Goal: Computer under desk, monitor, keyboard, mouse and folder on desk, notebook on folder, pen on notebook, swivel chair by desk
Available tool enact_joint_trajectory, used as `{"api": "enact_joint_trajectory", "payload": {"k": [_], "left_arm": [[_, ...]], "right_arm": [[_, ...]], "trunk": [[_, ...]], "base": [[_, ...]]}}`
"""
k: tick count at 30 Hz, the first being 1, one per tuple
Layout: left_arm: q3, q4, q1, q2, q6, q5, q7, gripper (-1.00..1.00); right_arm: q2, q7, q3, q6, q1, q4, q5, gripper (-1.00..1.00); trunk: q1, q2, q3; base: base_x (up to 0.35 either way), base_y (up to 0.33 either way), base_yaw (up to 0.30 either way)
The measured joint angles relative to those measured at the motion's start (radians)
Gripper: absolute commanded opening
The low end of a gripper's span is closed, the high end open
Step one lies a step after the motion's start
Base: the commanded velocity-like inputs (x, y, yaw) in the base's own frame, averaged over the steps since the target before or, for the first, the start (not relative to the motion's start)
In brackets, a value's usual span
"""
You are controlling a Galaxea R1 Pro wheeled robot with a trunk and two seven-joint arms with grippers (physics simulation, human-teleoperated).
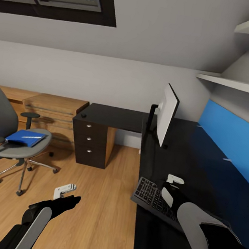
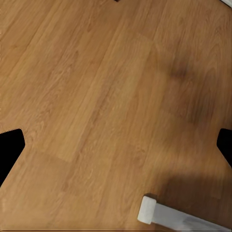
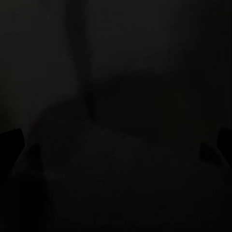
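Note:
The swivel chair (image 1: 15, 146) stands on the floor at the left, apart from the desk (image 1: 196, 179). On its seat lies the blue folder (image 1: 26, 137) with the pale pen (image 1: 31, 137) on top. The notebook and computer are out of view. The monitor (image 1: 166, 114) stands upright on the desk, seen edge-on. In front of it the keyboard (image 1: 151, 195) lies at the desk's near edge. My right gripper (image 1: 174, 180) hovers open just over the keyboard's far side. My left gripper (image 1: 65, 190) hangs open above bare floor (image 2: 96, 96).
A black three-drawer unit (image 1: 90, 143) supports the desk's left wing, with the small dark mouse (image 1: 84, 115) on its corner. A low wooden cabinet (image 1: 53, 108) lines the back wall. Shelves (image 1: 234, 83) hang above the blue panel (image 1: 234, 137). The white bar (image 2: 179, 217) above the floor is part of my left gripper.

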State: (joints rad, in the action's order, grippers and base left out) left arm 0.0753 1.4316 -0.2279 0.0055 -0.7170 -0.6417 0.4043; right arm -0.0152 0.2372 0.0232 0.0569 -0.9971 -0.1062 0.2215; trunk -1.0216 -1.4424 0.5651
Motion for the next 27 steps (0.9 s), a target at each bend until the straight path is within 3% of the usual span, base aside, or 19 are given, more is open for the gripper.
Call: {"api": "enact_joint_trajectory", "payload": {"k": [27], "left_arm": [[0.0, 0.0, 0.0, 0.0, 0.0, 0.0, -0.001, 1.0]], "right_arm": [[0.001, -0.008, -0.002, -0.005, 0.0, -0.001, -0.001, 1.0]], "trunk": [[0.0, 0.0, 0.0]], "base": [[-0.042, 0.0, 0.0]]}}
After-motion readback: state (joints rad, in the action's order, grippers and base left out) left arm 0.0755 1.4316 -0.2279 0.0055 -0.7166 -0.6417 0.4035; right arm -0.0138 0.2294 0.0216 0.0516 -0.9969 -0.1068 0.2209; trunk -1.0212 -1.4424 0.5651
